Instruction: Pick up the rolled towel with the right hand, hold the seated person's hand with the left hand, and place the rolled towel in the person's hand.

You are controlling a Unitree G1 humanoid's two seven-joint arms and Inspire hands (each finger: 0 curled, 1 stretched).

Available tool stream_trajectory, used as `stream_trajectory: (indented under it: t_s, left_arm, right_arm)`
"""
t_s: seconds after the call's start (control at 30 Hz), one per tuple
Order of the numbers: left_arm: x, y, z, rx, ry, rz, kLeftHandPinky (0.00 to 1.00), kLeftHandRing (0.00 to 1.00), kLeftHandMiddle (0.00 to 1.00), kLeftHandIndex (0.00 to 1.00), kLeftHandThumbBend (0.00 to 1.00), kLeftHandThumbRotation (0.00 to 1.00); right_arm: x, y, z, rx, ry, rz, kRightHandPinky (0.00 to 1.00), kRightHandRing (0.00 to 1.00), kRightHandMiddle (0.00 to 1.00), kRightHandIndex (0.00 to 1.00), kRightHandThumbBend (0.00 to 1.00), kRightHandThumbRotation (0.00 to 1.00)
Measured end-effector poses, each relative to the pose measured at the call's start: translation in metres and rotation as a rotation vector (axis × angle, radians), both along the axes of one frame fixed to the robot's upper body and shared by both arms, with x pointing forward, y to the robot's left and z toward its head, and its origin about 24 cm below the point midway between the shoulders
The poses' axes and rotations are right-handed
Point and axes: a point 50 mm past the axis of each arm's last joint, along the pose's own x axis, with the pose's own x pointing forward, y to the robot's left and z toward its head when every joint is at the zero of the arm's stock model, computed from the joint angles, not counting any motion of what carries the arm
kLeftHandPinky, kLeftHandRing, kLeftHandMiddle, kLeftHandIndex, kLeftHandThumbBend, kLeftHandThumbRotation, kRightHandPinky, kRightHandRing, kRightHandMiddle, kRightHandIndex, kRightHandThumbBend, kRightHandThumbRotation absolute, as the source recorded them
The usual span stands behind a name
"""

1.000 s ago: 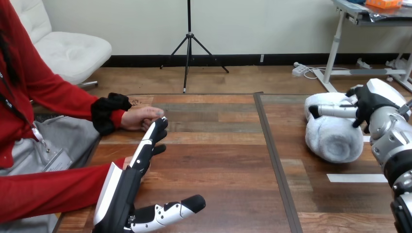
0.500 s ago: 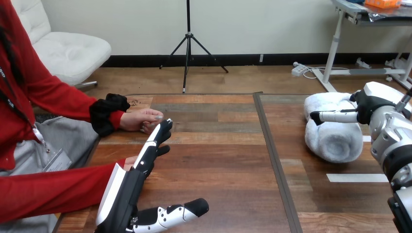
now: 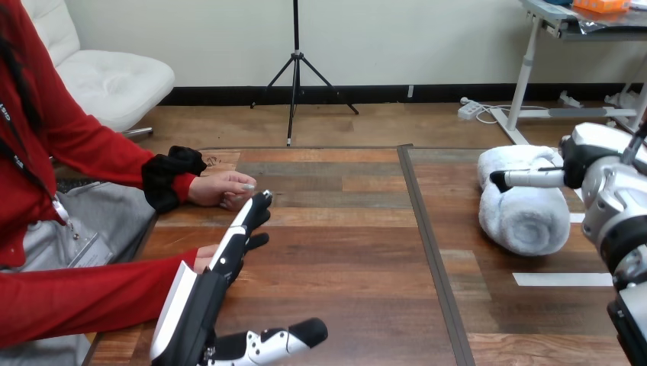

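Early days: rolled towel sits on worktop far right, my R hand at it (grip: can't tell). L hand fingers straight, alongside person's near hand, nothing held yet.

The right hand has shifted slightly right above the towel; the left hand has stayed beside the person's hand.

Bright, even light covers the wooden table, a faint sheen on its boards and a soft shadow beneath the rolled towel near its right edge.
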Motion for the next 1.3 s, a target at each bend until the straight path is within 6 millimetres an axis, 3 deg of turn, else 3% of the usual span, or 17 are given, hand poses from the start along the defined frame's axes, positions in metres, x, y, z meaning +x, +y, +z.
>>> stream_trajectory:
  t_s: [0.17, 0.57, 0.93, 1.17, 1.27, 1.3]
  left_arm:
    - [-0.003, 0.0, -0.001, 0.001, 0.007, 0.0, 0.83, 0.92, 0.95, 0.94, 1.0, 0.5]
    - [-0.007, 0.002, -0.002, -0.02, 0.014, -0.013, 0.83, 0.92, 0.96, 0.95, 1.0, 0.47]
    - [-0.009, 0.002, -0.001, -0.036, 0.014, -0.031, 0.84, 0.92, 0.95, 0.95, 1.0, 0.47]
    - [-0.011, 0.001, -0.001, -0.036, 0.017, -0.05, 0.86, 0.93, 0.95, 0.94, 1.0, 0.47]
    - [-0.012, 0.001, -0.001, -0.038, 0.016, -0.056, 0.86, 0.93, 0.95, 0.94, 1.0, 0.46]
    - [-0.012, 0.001, -0.001, -0.039, 0.015, -0.057, 0.86, 0.93, 0.95, 0.94, 1.0, 0.46]
  right_arm:
    - [0.002, 0.0, 0.006, -0.015, 0.007, -0.009, 0.34, 0.67, 0.82, 0.9, 1.0, 0.9]
    - [0.005, -0.002, 0.018, -0.06, 0.04, 0.005, 0.36, 0.81, 0.91, 0.95, 1.0, 0.97]
    - [0.007, -0.002, 0.026, -0.034, 0.119, 0.032, 0.66, 0.98, 0.99, 0.95, 0.97, 1.0]
    - [0.007, -0.001, 0.026, 0.037, 0.119, 0.021, 0.71, 1.0, 1.0, 0.97, 0.95, 1.0]
    - [0.007, -0.001, 0.026, 0.076, 0.11, 0.012, 0.75, 1.0, 1.0, 0.98, 0.95, 1.0]
    - [0.007, -0.001, 0.026, 0.089, 0.106, 0.009, 0.81, 1.0, 1.0, 0.98, 0.94, 1.0]
